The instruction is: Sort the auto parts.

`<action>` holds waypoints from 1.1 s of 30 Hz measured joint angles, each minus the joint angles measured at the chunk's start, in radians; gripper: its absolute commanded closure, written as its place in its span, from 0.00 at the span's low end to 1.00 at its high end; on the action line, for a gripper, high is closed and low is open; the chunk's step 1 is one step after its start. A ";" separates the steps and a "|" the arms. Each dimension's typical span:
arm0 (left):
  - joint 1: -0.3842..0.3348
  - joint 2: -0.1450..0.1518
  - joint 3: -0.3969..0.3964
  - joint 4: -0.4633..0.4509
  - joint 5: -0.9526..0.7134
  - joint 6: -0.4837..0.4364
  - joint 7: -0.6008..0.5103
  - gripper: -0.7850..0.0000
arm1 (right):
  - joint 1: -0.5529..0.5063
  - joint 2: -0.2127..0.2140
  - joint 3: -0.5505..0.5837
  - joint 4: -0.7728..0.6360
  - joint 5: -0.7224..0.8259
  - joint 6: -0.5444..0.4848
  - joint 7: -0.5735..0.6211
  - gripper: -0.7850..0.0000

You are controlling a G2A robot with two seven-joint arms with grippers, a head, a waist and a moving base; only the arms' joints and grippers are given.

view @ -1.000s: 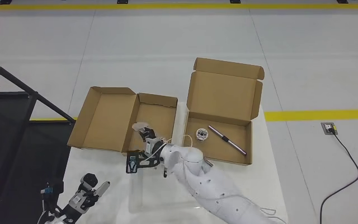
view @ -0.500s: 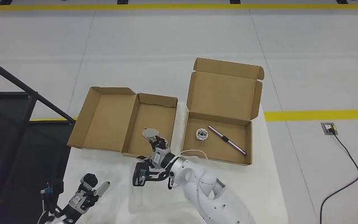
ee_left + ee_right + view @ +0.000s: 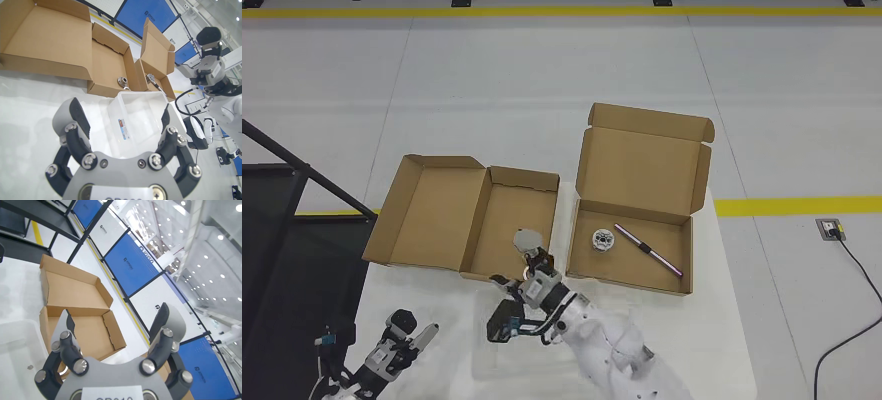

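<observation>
While top view catches the gear (image 3: 602, 238) and rod (image 3: 648, 249) in the right box (image 3: 627, 264), left wrist view picks out a flange (image 3: 122, 80) in the left box (image 3: 109, 60); the left gripper (image 3: 121, 106) and right gripper (image 3: 115, 309) both gape, empty.

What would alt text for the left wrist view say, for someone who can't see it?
An open claw hangs over a white table, facing a clear plastic bin. Beyond it stand two open cardboard boxes: one box holds a metal flange, the other box a toothed part and a thin rod.
</observation>
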 measured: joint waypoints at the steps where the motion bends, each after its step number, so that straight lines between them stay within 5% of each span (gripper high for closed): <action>1: 0.000 0.000 0.000 0.000 0.000 0.000 0.000 0.00 | -0.027 0.004 0.009 -0.021 -0.010 0.023 -0.009 0.00; 9: 0.000 0.000 0.000 0.000 0.000 0.000 0.000 0.00 | -0.261 0.042 0.100 -0.199 -0.045 0.185 -0.106 0.00; 15: 0.000 0.000 0.000 0.000 0.000 0.000 0.000 0.00 | -0.410 0.069 0.192 -0.328 0.024 0.183 -0.192 0.00; 33: 0.000 0.000 0.000 0.000 0.000 0.000 0.000 0.00 | -0.418 0.071 0.200 -0.336 0.032 0.172 -0.191 0.00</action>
